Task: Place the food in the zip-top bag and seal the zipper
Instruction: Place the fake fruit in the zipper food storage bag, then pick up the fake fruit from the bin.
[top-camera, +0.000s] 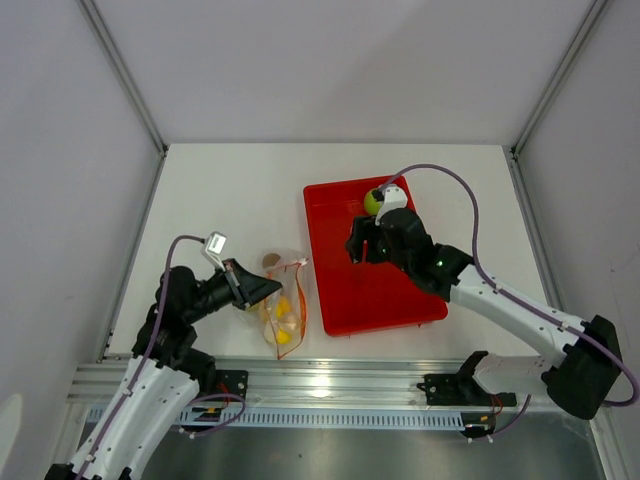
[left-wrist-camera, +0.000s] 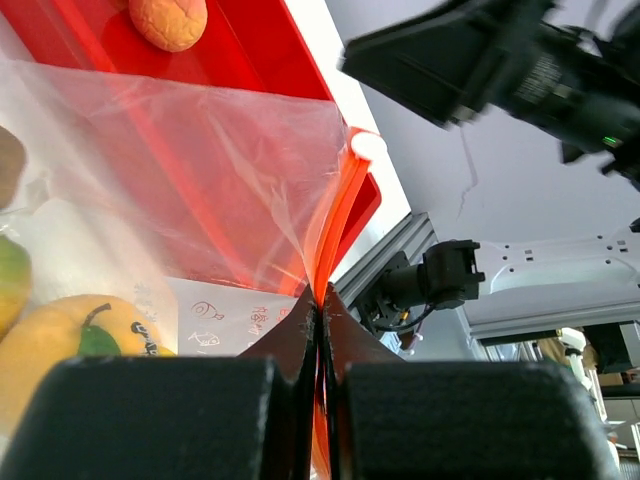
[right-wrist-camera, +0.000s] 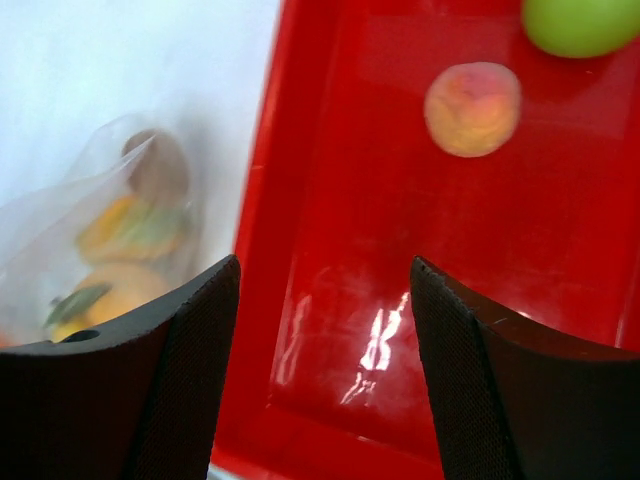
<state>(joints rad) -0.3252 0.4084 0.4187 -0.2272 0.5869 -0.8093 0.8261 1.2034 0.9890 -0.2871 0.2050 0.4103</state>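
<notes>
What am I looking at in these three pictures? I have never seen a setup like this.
Two robot arms are bolted at the near edge of a white table. One picture looks down from above; the other two come from a camera on each wrist. The left gripper is pinched shut on the orange-red zipper of a clear zip-top bag, which holds several toy fruits. The right gripper hangs open above a red tray, where a peach and a green apple lie.
</notes>
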